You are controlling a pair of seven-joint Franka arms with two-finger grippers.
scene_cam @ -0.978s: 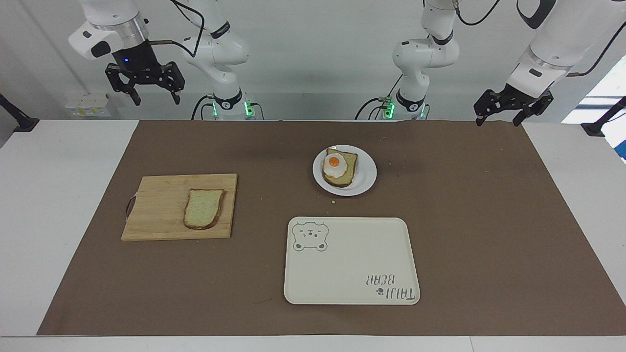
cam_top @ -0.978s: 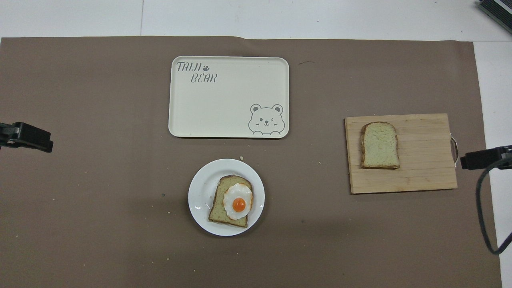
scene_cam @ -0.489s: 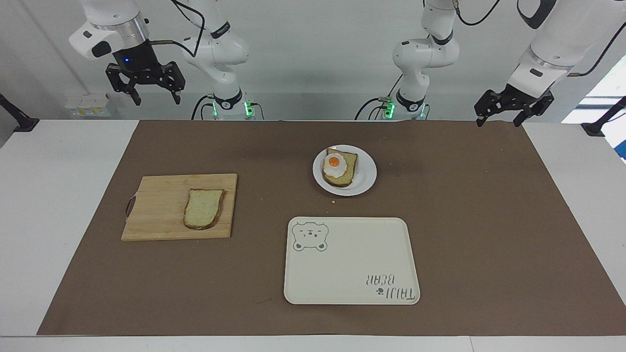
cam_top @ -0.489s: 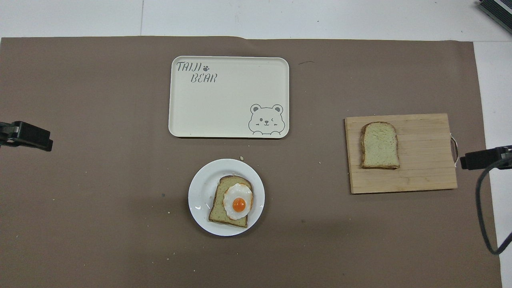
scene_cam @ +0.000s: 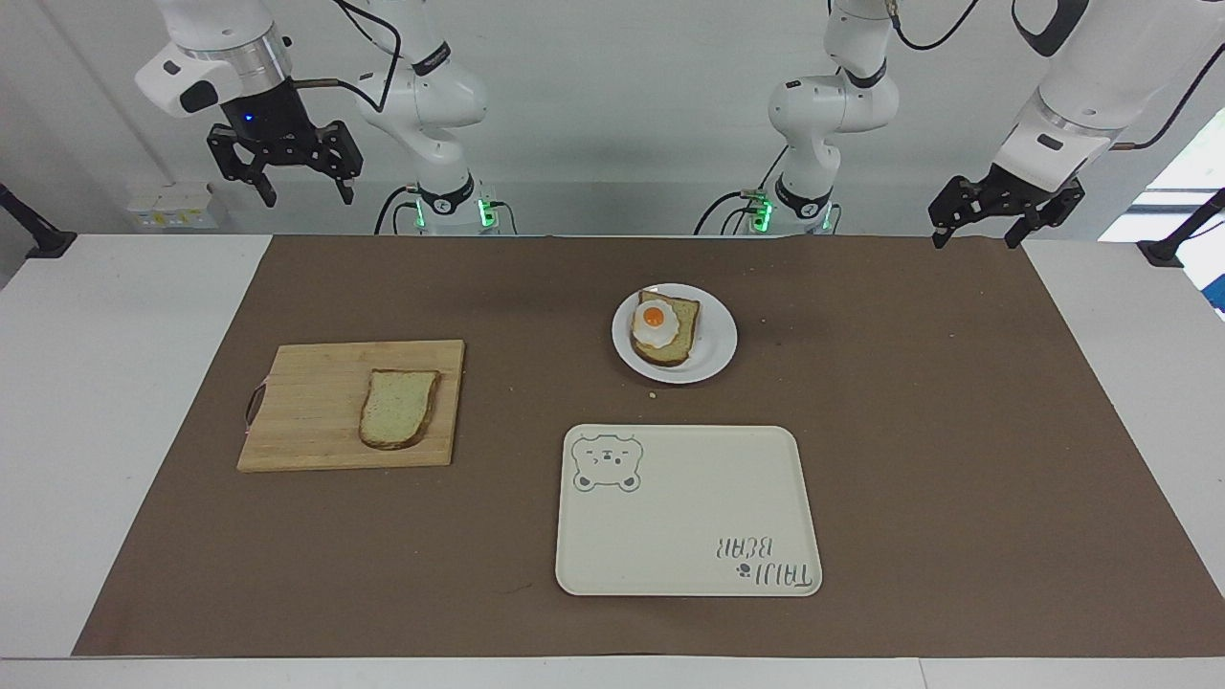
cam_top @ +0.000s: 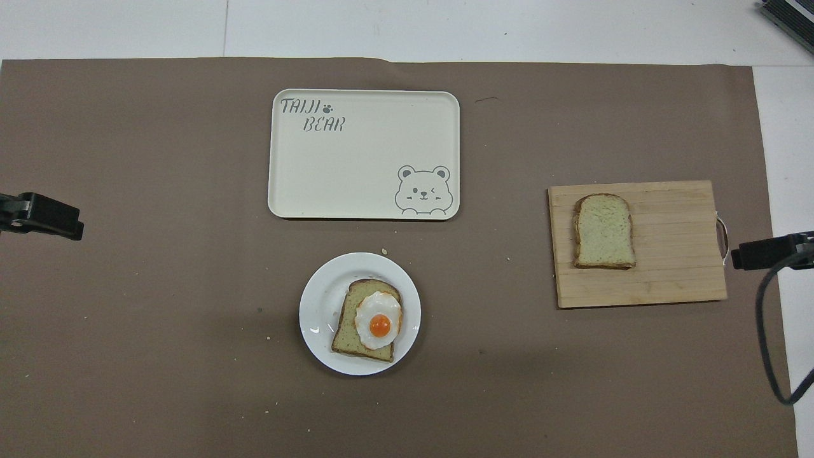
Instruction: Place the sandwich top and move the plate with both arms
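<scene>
Waiting: left gripper (scene_cam: 991, 230) and right gripper (scene_cam: 285, 182) raised, jaws spread, empty; sandwich top (scene_cam: 397, 409) on cutting board (scene_cam: 306, 411), plate (scene_cam: 713, 352) near tray (scene_cam: 689, 517).

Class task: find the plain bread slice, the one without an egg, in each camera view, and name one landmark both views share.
Facing view: the sandwich top lies mid-left, on the wooden cutting board.
Overhead view: sandwich top lies mid-right, on the board.
Shared landmark: the bear tray.
</scene>
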